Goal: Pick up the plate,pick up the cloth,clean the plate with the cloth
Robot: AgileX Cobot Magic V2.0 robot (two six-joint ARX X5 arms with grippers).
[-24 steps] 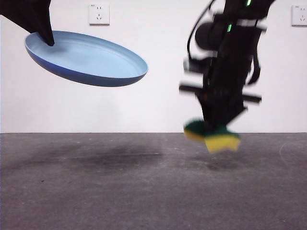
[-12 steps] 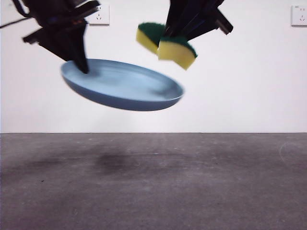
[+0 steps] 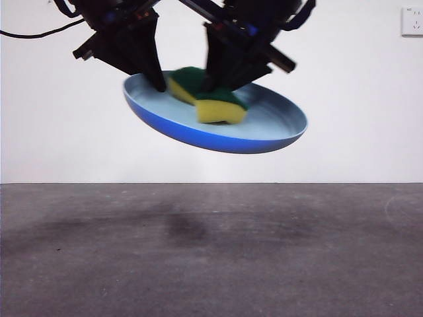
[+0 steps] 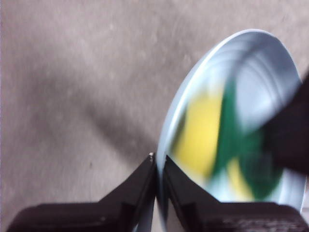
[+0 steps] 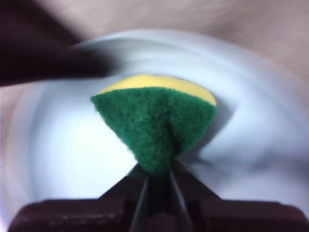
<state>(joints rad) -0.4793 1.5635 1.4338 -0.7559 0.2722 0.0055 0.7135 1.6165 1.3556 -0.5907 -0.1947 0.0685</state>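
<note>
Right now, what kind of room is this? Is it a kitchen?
Probably not a kitchen; more likely a robot test room. There's a bare white wall with a socket, a plain grey table, and no sink. One claw holds a plate up; another holds a sponge in it.

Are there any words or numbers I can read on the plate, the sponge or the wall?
None can be read.
The plate: plain light blue, no writing.
The sponge: plain yellow and green, no label.
The wall socket: a tiny dark mark near its top, too small to read.
The left gripper and right gripper: black, no visible text.
</note>
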